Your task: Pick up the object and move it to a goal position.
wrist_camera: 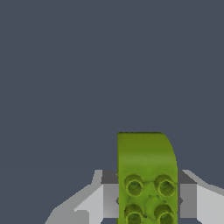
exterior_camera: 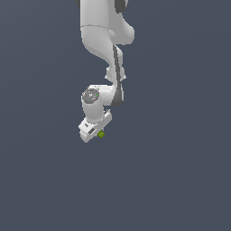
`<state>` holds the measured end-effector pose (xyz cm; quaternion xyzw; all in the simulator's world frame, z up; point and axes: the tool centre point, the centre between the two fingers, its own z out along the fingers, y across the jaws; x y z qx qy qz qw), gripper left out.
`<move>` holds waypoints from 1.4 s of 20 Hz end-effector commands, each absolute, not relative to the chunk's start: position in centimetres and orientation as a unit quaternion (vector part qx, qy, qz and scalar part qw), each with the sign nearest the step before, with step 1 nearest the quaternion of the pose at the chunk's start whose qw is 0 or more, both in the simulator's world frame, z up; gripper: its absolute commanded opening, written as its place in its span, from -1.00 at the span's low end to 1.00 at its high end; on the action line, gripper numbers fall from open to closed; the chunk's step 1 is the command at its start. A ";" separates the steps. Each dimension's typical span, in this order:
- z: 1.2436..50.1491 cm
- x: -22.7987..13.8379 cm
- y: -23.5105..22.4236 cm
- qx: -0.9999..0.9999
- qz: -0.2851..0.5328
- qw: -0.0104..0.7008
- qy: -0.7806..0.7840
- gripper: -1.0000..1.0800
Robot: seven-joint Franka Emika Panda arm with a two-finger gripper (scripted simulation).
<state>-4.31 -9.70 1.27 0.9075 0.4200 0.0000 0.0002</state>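
While its two grey-padded fingers [wrist_camera: 109,194] press against either side of a small lime-green studded plastic block [wrist_camera: 147,177], the white robot gripper [exterior_camera: 92,131] grasps the piece firmly between them. Round studs dot the block's near face. Above the plain dark slate-blue surface [exterior_camera: 180,180], the white jointed arm [exterior_camera: 106,40] reaches down from the upper edge.

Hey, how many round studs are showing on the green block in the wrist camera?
4 on the green block, in two rows of two at the end between the gripper fingers. The lower pair meets the picture's edge, so more may lie out of frame.
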 end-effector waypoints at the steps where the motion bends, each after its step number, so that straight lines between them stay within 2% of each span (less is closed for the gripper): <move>1: 1.3 -4.3 -9.7 0.907 0.000 0.000 0.420 -1.00; 14: 5.6 -5.1 -6.8 0.907 0.000 0.000 0.420 -1.00; 28: 18.3 -7.4 1.8 0.907 -0.001 0.001 0.421 -1.00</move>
